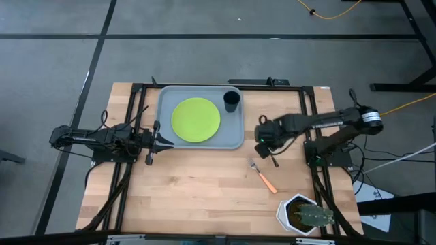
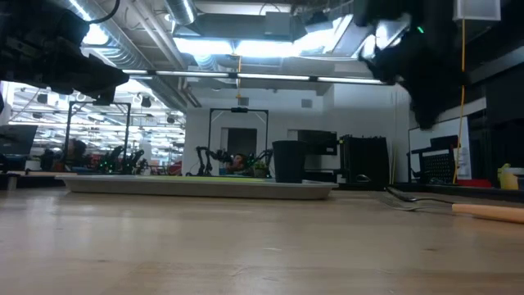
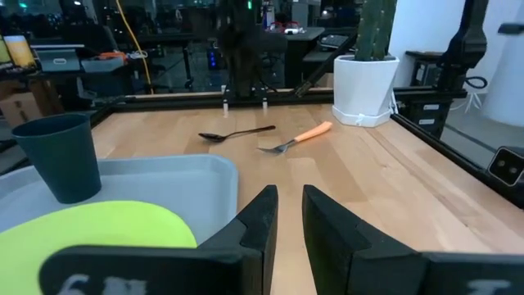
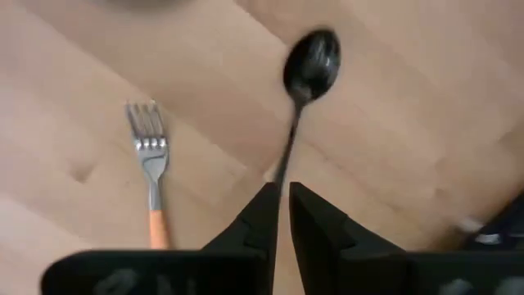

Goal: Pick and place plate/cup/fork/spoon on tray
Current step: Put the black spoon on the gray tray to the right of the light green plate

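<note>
The lime-green plate (image 1: 195,120) and the black cup (image 1: 231,100) sit on the grey-blue tray (image 1: 163,102). The dark spoon (image 4: 309,64) lies flat on the table right of the tray, and also shows in the left wrist view (image 3: 237,132). The orange-handled fork (image 1: 263,176) lies beside it, toward the near edge. My right gripper (image 4: 283,201) hangs shut above the spoon's handle end, raised off the table and touching nothing. My left gripper (image 3: 291,205) is open and empty at the tray's near left corner.
A white hexagonal pot with a cactus (image 1: 304,214) stands at the near right corner of the table. Black frame rails (image 1: 317,122) run along the table's left and right sides. Bare wood lies between the tray and the near edge.
</note>
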`<state>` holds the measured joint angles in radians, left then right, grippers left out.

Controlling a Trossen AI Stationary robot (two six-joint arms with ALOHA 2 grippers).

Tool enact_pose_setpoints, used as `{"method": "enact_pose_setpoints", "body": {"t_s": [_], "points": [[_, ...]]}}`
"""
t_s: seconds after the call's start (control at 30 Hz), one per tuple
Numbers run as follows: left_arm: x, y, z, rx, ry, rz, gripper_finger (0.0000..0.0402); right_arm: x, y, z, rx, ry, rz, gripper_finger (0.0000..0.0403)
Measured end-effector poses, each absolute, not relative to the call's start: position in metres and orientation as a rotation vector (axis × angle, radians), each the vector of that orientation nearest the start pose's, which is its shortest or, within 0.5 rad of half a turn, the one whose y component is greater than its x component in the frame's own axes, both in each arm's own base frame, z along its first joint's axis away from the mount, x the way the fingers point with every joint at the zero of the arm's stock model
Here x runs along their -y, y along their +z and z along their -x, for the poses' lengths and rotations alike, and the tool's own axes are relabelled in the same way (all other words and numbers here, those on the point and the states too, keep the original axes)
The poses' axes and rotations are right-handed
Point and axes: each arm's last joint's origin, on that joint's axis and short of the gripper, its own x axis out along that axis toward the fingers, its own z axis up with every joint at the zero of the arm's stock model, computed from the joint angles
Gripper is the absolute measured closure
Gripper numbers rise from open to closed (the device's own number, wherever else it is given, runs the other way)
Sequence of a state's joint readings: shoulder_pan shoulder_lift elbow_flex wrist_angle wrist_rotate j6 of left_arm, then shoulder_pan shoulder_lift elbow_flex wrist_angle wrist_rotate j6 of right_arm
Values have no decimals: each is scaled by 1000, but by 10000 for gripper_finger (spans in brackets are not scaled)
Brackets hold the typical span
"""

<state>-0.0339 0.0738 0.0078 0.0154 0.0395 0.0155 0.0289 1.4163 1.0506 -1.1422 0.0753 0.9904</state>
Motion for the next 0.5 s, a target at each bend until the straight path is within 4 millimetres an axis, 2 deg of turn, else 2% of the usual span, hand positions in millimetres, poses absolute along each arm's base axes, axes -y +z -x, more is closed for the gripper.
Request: {"method": "enact_pose_setpoints", "body": {"t_s": [0.17, 0.27, 0.37, 0.5], "points": [[4, 162, -102, -49, -70, -37, 349, -8, 187, -214, -1345, -857, -791, 363], [4, 162, -102, -49, -70, -38, 349, -10, 167, -213, -1316, -808, -851, 363], [4, 162, -102, -50, -64, -38, 349, -10, 158, -217, -1237, -759, -877, 363], [4, 161, -102, -55, -40, -40, 349, -8, 158, -220, -1174, -788, -836, 363]]}}
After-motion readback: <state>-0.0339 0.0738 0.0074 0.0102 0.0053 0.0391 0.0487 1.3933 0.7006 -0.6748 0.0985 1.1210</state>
